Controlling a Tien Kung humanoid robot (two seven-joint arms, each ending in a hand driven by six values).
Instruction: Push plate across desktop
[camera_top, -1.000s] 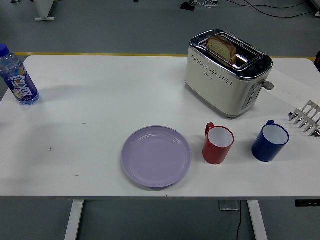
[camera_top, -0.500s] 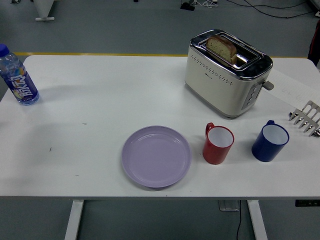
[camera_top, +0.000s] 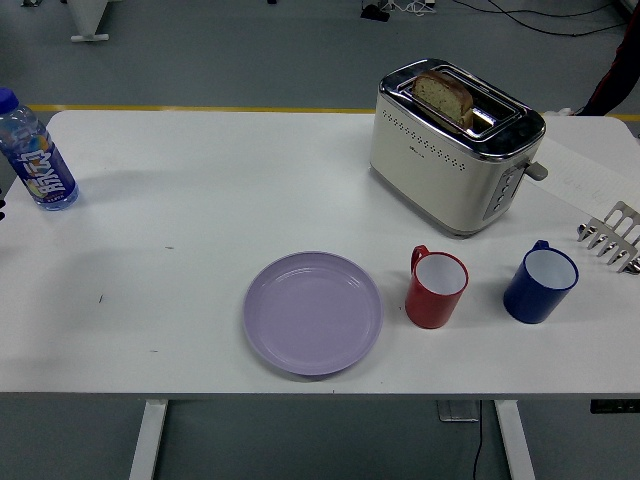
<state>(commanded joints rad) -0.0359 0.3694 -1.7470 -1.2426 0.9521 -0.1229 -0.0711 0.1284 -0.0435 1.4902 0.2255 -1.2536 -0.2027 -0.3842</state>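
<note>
The plate (camera_top: 313, 313) lies near the table's (camera_top: 200, 200) near edge, about midway across; just right of it stands a mug (camera_top: 436, 288), and right of that a second mug (camera_top: 540, 282); behind the mugs sits the toaster (camera_top: 455, 145), a bread slice (camera_top: 445, 96) in its slot; a rack (camera_top: 612, 237) lies at the right edge; a bottle (camera_top: 34, 153) stands far left.
</note>
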